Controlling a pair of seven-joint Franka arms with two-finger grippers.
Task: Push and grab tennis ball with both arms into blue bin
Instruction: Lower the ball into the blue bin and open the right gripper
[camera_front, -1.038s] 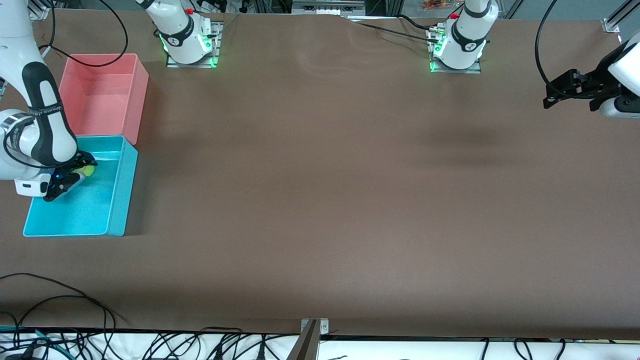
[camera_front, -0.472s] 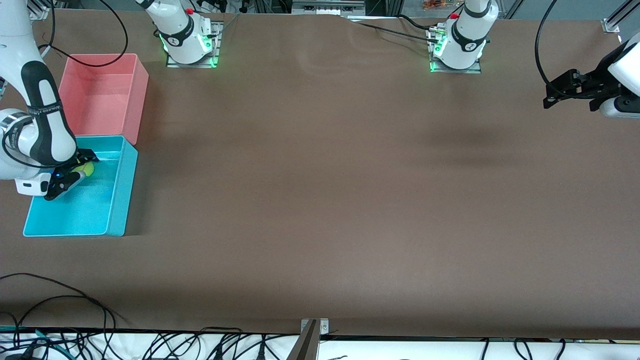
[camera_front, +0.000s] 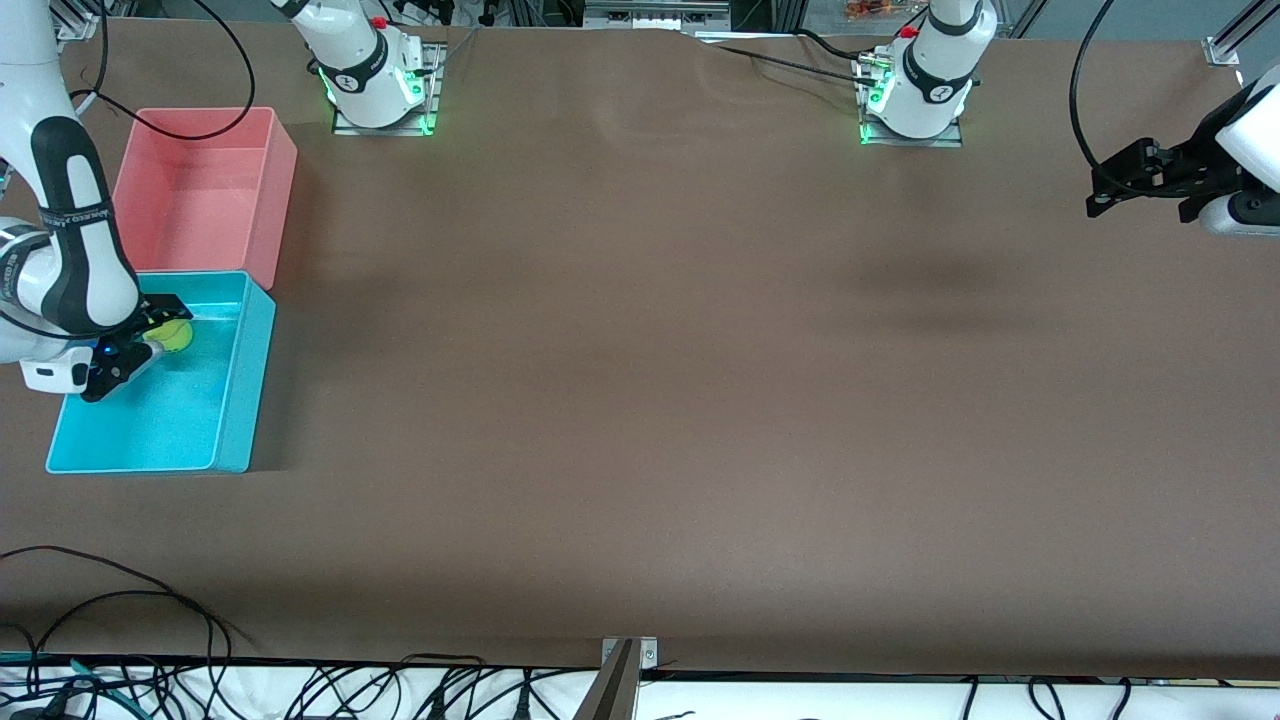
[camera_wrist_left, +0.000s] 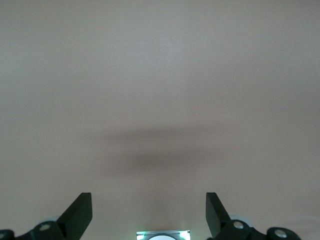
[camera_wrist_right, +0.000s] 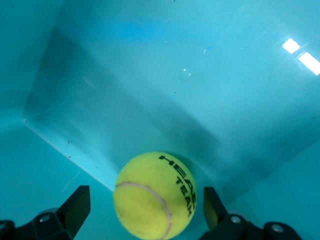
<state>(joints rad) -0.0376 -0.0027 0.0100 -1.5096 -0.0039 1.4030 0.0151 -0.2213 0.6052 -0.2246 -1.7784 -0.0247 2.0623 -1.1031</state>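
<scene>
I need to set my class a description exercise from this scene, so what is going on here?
The right gripper is open over the blue bin, and the tennis ball lies on the bin's floor between its spread fingers, no longer gripped. The pink bin stands beside the blue one, farther from the front camera. The left gripper waits open above bare table at its own end.

Left gripper (camera_wrist_left: 149, 212) spread over bare table (camera_wrist_left: 160, 75)
</scene>
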